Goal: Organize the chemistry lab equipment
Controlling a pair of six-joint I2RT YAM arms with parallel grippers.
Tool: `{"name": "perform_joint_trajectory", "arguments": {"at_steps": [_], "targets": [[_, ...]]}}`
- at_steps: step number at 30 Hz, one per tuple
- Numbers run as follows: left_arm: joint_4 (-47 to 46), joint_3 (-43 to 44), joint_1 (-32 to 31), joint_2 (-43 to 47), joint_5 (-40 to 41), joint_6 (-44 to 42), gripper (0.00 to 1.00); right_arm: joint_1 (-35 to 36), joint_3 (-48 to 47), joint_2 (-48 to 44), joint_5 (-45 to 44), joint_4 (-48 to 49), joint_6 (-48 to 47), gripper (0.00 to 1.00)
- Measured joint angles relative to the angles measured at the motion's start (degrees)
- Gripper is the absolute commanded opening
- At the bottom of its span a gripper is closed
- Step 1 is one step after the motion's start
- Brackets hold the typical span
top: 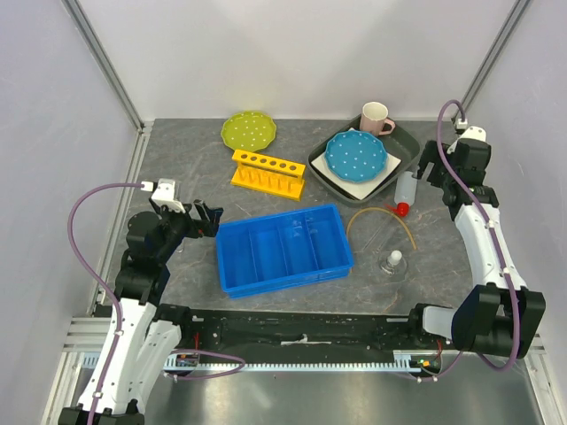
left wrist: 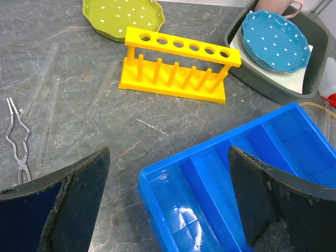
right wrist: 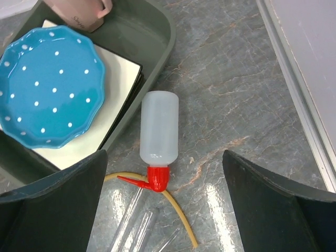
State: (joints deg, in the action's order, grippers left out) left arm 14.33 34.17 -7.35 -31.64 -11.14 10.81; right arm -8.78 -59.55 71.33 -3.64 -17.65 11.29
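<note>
A small white squeeze bottle (top: 406, 189) (right wrist: 159, 128) with a red nozzle lies on the table beside the grey tray, its nozzle resting on the tan rubber tubing (top: 373, 209) (right wrist: 184, 212). My right gripper (top: 431, 168) (right wrist: 163, 205) hovers open above the bottle, touching nothing. A clear flask with a white stopper (top: 393, 263) stands right of the blue divided bin (top: 225, 232) (left wrist: 210, 152). Thin metal tongs (left wrist: 17, 142) lie on the table to the left. My left gripper (top: 207, 220) (left wrist: 168, 210) is open and empty above the bin's left end.
A yellow test-tube rack (top: 269, 173) (left wrist: 178, 73) stands behind the bin, with a green dotted plate (top: 249, 130) beyond it. The grey tray (top: 407, 142) (right wrist: 157, 31) holds a blue dotted plate (top: 356, 154) and a pink mug (top: 376, 118). Clear glass tubes (right wrist: 131, 226) lie near the tubing.
</note>
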Motion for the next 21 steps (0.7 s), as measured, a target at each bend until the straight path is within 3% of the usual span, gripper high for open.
{"name": "perform_joint_trajectory", "arguments": {"at_steps": [8, 15, 21], "targets": [[-0.3, 0.0, -0.1, 0.3, 0.0, 0.0, 1.00, 1.0, -1.4, 0.0, 12.0, 0.0, -13.8, 0.98], [-0.4, 0.0, -0.2, 0.2, -0.2, 0.0, 0.99, 12.1, -1.7, 0.5, 9.2, -4.1, -29.1, 0.98], [-0.7, 0.0, -0.2, -0.2, -1.1, 0.0, 0.99, 11.8, -2.8, 6.1, 7.8, -7.4, -32.8, 0.98]]}}
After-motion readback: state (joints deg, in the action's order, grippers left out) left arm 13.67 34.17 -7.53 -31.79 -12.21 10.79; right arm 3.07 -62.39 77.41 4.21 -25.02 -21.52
